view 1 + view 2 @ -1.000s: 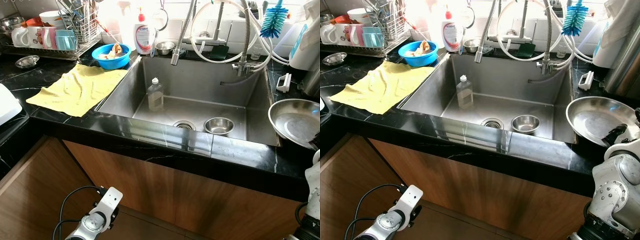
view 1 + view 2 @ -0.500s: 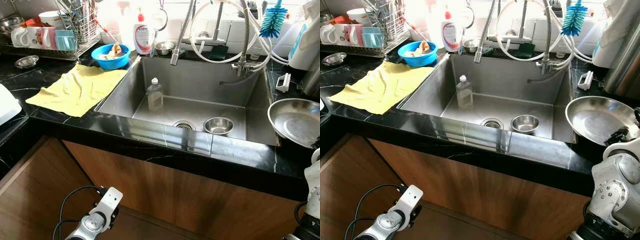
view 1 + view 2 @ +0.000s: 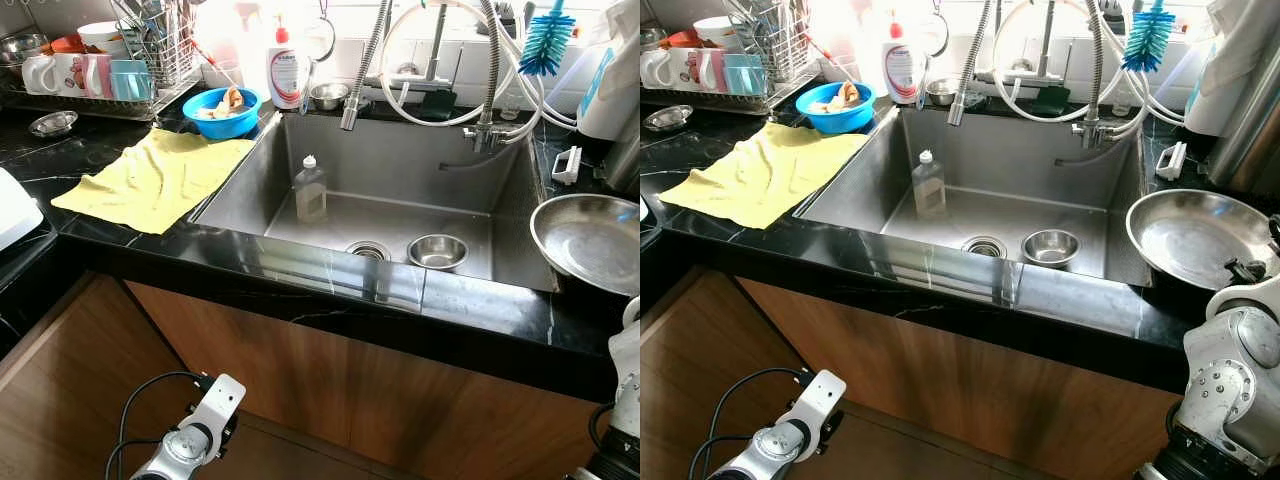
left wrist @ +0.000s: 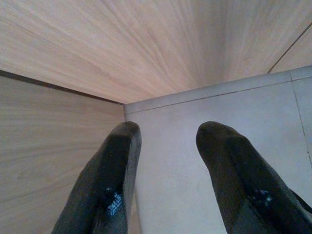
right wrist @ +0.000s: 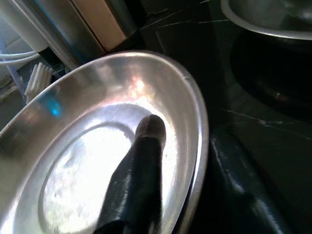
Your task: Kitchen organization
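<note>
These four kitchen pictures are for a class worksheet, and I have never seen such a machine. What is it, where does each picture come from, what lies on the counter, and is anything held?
It is a humanoid robot with two arms. Two pictures come from its head, looking down at a steel sink. Two come from wrist cameras.

On the black counter lies a yellow cloth, with a blue bowl behind it. In the sink stand a clear bottle and a small steel bowl.

The right hand grips the rim of a wide steel pan, one finger inside, one outside. The left hand hangs open near the floor, holding nothing.
</note>
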Robot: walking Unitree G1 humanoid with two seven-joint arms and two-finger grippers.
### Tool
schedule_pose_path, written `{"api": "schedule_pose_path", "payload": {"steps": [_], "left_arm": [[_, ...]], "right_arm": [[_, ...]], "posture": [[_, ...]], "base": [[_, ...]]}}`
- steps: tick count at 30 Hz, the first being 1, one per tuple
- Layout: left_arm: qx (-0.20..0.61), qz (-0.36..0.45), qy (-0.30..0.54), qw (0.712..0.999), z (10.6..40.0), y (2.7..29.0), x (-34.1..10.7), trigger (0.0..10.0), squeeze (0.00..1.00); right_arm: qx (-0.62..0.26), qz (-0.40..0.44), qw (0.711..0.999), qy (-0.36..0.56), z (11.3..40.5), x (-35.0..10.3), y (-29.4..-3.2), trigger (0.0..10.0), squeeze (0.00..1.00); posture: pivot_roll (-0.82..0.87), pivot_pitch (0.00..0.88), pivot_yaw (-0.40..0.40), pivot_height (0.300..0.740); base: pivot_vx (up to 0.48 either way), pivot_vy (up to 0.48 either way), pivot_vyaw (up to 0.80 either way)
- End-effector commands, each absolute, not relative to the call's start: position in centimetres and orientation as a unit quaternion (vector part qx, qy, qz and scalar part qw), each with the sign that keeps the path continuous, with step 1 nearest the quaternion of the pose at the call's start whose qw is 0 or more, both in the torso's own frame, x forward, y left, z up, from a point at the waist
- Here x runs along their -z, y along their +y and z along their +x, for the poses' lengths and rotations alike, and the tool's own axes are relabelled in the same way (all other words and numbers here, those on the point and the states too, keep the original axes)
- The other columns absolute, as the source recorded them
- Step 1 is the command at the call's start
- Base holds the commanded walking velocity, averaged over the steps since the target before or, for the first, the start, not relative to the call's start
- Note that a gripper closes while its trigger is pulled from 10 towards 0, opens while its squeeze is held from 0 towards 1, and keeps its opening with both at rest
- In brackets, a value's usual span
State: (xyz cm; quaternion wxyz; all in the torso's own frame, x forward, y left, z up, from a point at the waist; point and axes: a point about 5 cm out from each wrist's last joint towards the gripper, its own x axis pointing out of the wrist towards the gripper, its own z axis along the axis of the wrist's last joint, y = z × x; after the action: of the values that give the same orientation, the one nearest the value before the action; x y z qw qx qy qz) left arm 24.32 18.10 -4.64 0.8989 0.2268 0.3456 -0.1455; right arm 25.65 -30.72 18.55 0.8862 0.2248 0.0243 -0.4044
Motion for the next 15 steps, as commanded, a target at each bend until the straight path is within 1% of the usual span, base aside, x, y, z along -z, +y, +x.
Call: {"api": "schedule_pose_path", "payload": {"steps": [1,8,13,14,15], "left_arm": [[0.140,0.228,0.352,0.897,24.1,18.7,4.7,10.0,0.00],[0.140,0.228,0.351,0.897,24.2,18.7,4.7,10.0,0.00],[0.139,0.228,0.350,0.898,24.2,18.7,4.7,10.0,0.00],[0.138,0.228,0.350,0.898,24.2,18.7,4.7,10.0,0.00],[0.138,0.228,0.350,0.898,24.2,18.7,4.7,10.0,0.00]], "right_arm": [[0.406,0.239,0.882,0.015,26.0,-18.8,-30.6,0.0,0.00],[0.388,0.222,0.894,-0.002,26.4,-19.5,-30.3,0.0,0.00],[0.343,0.196,0.918,-0.032,27.6,-20.8,-29.4,0.0,0.00],[0.328,0.185,0.926,-0.033,28.0,-21.0,-29.1,0.5,0.00],[0.304,0.158,0.939,-0.034,28.6,-21.4,-28.5,6.8,0.00]], "posture": [[-0.08,0.000,0.055,0.740],[-0.08,0.000,0.056,0.740],[-0.08,0.000,0.053,0.740],[-0.08,0.000,0.053,0.740],[-0.08,0.000,0.052,0.740]], "base": [[0.000,0.000,0.00],[0.000,0.000,0.00],[0.000,0.000,0.00],[0.000,0.000,0.00],[0.000,0.000,0.00]]}}
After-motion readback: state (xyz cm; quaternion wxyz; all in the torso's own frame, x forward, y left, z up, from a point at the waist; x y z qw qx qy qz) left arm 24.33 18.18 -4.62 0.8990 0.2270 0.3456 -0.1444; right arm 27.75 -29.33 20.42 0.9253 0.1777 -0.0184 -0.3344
